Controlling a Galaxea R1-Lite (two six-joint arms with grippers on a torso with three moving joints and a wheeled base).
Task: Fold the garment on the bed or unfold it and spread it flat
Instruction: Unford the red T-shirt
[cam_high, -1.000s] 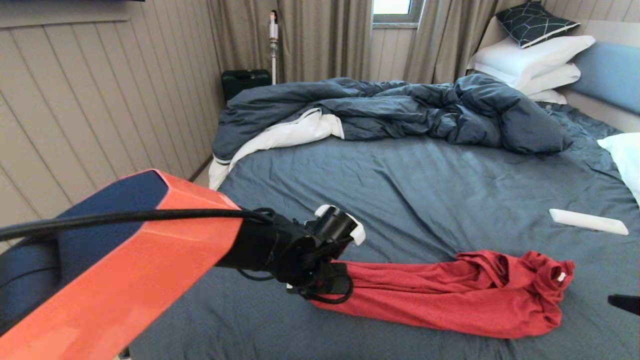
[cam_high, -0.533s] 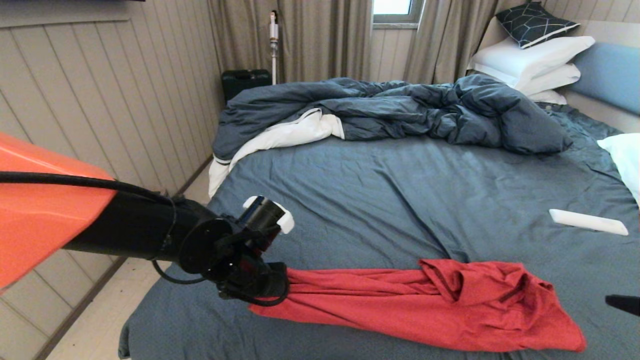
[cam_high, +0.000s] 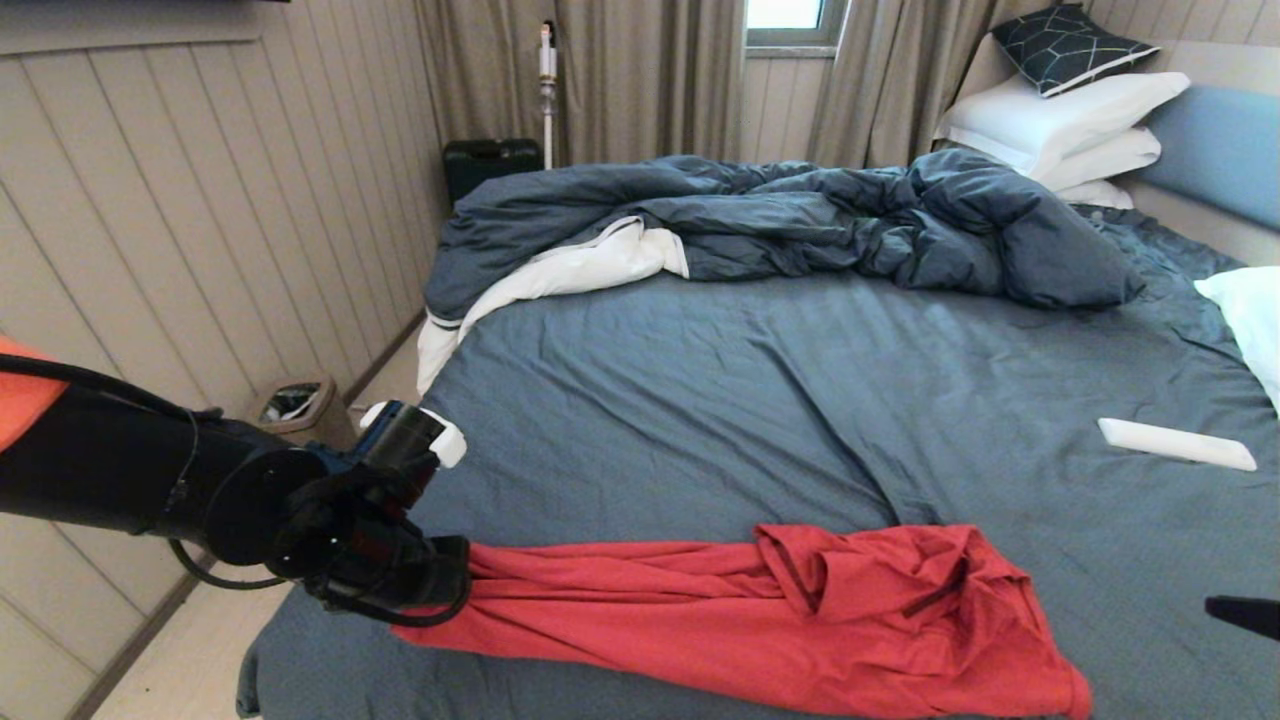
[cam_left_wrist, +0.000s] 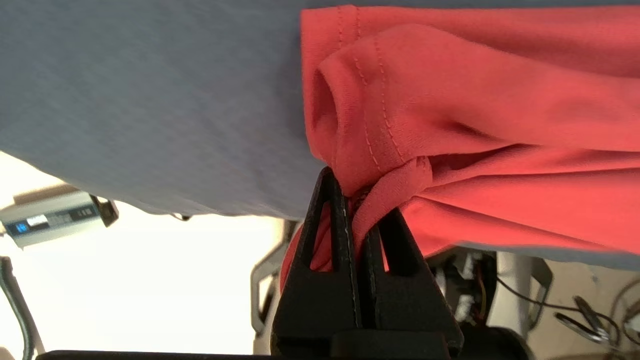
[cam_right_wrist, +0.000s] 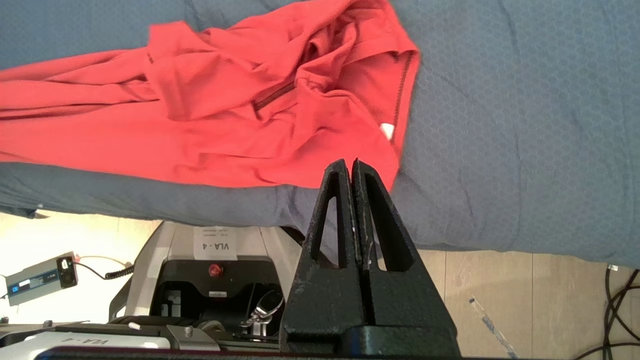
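The red garment (cam_high: 780, 620) lies stretched in a long band along the near edge of the bed (cam_high: 760, 380), its bunched collar end to the right. My left gripper (cam_high: 450, 585) is at the bed's near left corner, shut on the garment's hem end. In the left wrist view the black fingers (cam_left_wrist: 357, 200) pinch a roll of red cloth (cam_left_wrist: 475, 125). My right gripper (cam_right_wrist: 348, 162) is shut with nothing in it, hovering off the bed's front edge near the collar end (cam_right_wrist: 225, 115). Only its dark tip (cam_high: 1240, 612) shows at the head view's right edge.
A rumpled dark blue duvet (cam_high: 800, 215) fills the far side of the bed, with white pillows (cam_high: 1060, 120) at the headboard. A flat white object (cam_high: 1175, 443) lies on the sheet at the right. A small bin (cam_high: 295, 405) stands by the panelled wall on the left.
My left gripper has moved left and back toward the bed's near left corner, dragging the garment with it. The collar end slid left and nearer the front edge. The right gripper stayed put.
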